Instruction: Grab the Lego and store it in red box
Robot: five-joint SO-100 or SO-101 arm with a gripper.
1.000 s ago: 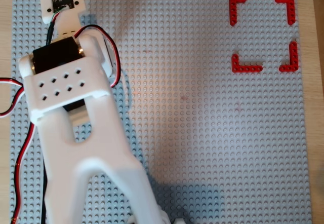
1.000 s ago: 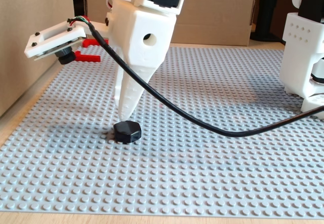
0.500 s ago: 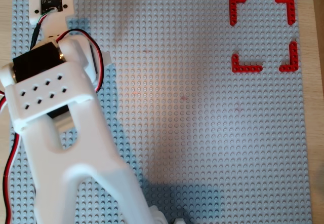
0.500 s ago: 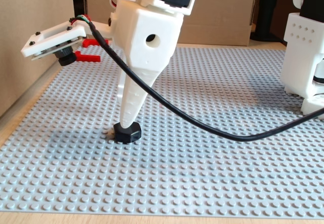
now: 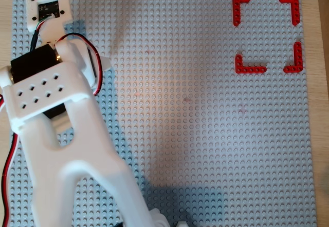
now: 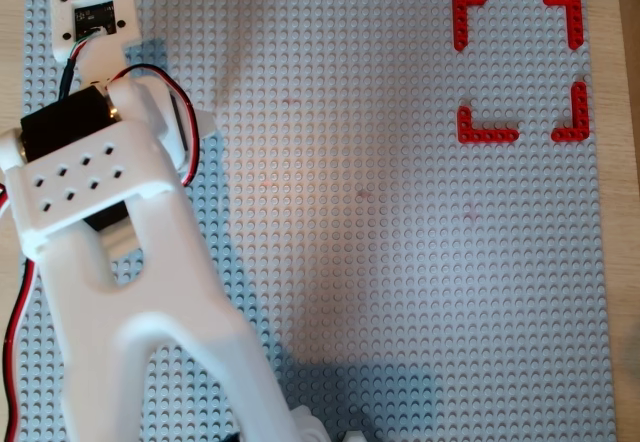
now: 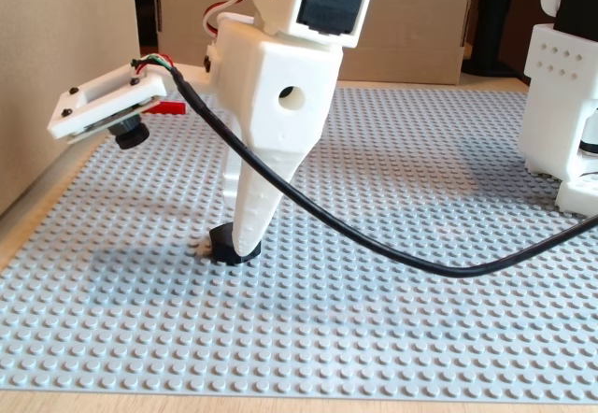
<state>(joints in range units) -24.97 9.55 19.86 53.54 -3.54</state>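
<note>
In both overhead views, the left third of the frame is filled by the white arm (image 5: 61,150), which reaches from the bottom edge up toward the upper left. A small white camera plate (image 5: 48,7) is mounted at its far end, in the upper left corner, with red and black wires looped beside it. The gripper itself is hidden beneath the arm's body in these views, and so is the Lego.

The grey studded baseplate (image 5: 195,134) is spread across the middle of the frame and is bare there. In the upper right, the red box (image 5: 267,33) is marked out by four flat red corner pieces with gaps between them. Nothing is seen inside it, so the storing step is judged not yet done, and the box lies well apart from the arm.

In the fixed view, the camera plate (image 7: 107,105) is seen at the left, tilted downward, probably so that the fingertips can be watched. Just right of it, the gripper (image 7: 241,243) is pointed almost straight down, a posture suited to picking from above. The Lego (image 7: 227,246), small and glossy black, rests on the baseplate (image 7: 374,320) at the lower middle left, touching the tip of the nearer white finger (image 7: 254,198). Whether the jaws are closed on the piece or only set beside it cannot be told, since the second finger is partly hidden behind the first. A black cable (image 7: 392,254) is draped across the frame to the right edge.
</note>
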